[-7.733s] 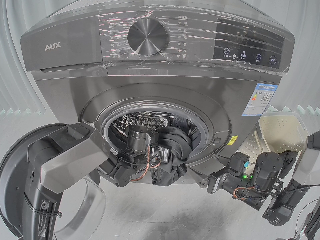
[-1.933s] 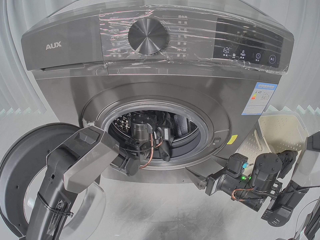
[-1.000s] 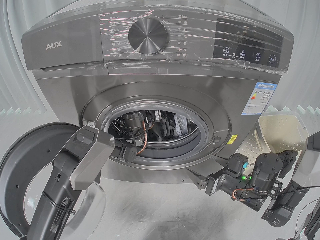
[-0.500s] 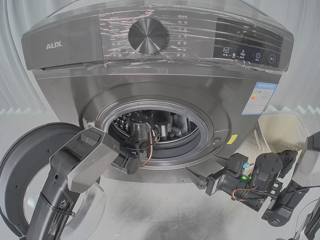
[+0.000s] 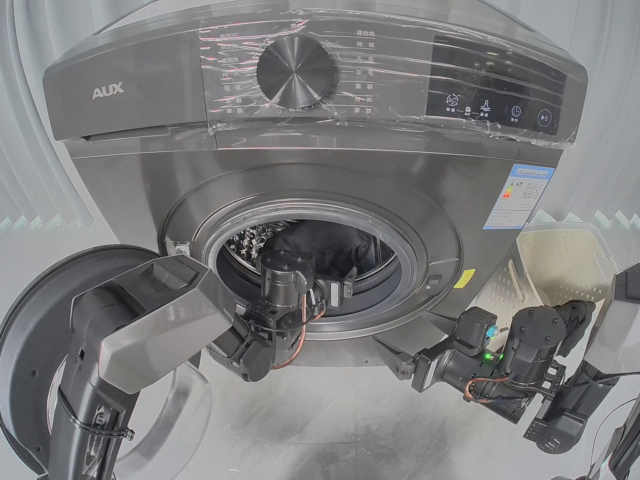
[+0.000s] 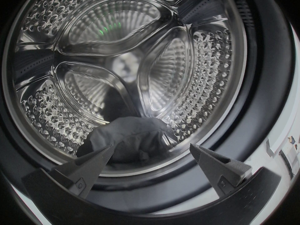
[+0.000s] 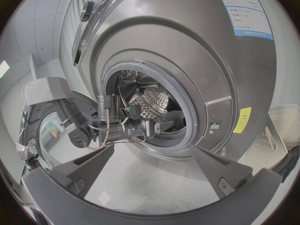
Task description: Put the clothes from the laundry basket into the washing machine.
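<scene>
left gripper (image 6: 151,147), jaws apart and empty, sits at the drum (image 6: 200,78) mouth; cloth (image 6: 131,135) lies near the front lip and may slump onto the seal (image 6: 268,78).

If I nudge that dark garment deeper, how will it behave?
Probably floppy: the dark garment lies crumpled in soft folds on the drum floor. It likely slides on that polished metal, not rolls. A push from the left gripper may just bunch it.

Clothes (image 6: 131,138) lie inside washing machine (image 5: 373,168); laundry basket (image 5: 567,261) right.
</scene>
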`<state>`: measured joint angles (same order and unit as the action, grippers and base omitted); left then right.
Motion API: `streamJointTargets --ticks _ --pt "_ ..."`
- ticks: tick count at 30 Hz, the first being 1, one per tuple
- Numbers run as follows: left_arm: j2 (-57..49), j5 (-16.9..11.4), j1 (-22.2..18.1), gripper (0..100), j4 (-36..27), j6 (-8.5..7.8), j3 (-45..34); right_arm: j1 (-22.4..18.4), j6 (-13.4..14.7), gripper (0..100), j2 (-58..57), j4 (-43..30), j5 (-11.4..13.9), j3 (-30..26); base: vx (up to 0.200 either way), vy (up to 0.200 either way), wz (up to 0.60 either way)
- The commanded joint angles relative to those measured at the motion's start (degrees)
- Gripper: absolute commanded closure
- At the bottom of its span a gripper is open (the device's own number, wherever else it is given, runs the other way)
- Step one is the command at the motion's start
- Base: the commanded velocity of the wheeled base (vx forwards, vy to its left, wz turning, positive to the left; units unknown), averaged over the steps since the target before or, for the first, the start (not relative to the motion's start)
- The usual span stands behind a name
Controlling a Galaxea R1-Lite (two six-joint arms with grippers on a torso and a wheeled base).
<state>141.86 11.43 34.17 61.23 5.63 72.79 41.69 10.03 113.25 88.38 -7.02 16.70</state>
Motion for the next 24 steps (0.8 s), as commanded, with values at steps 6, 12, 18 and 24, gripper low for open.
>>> streamJointTargets --ticks 6,12,18,24 --pt "-15.30 -0.01 6.44 0 6.44 0.08 -24.10 -0.03 -0.01 0 -0.05 0.04 -0.01 -0.71 0.000 0.000 0.00" --pt "-24.97 -0.10 10.13 0 11.89 0.78 -38.95 -0.03 -0.01 0 -1.10 0.04 0.17 -2.46 0.000 0.000 0.00" --pt "-31.30 -0.10 12.06 0 17.52 1.31 -48.53 -0.03 -0.19 0 -3.91 -0.05 -0.01 -4.13 0.000 0.000 0.00" --pt "-42.02 0.96 13.03 0 18.75 2.98 -56.09 -1.00 -0.19 0 -10.07 -0.05 -0.27 -9.23 0.000 0.000 0.00"
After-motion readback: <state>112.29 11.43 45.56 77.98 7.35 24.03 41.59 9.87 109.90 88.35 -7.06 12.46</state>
